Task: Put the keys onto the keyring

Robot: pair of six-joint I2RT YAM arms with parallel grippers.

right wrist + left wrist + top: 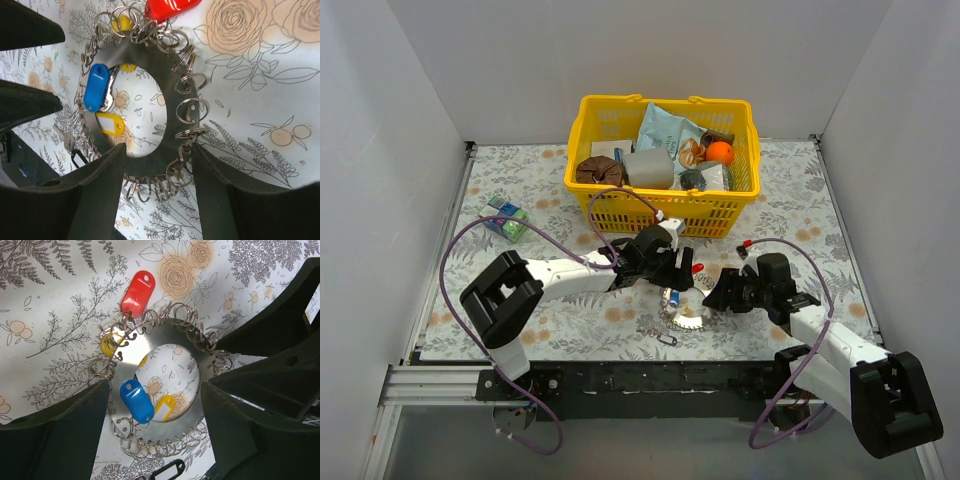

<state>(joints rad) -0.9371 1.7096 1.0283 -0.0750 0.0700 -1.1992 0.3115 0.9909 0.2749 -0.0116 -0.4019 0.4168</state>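
Lying loose on the tabletop [590, 330] nearest the arms, a black tag [670, 338] looks unfitted, while just beyond it the keyring [688, 320], straddled by the wide-open left gripper [156, 385] and partly closed right gripper [159, 150], apparently already carries blue, yellow and red keys [136, 400].

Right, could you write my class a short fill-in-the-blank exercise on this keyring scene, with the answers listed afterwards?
1. The tag lying outside the keyring's rim is ___.
2. Over the keyring's hollow centre, the larger tag beside the small yellow tag is ___.
3. At the back of the table, the round orange thing sits inside the yellow ___.

Missing words: red; blue; basket.
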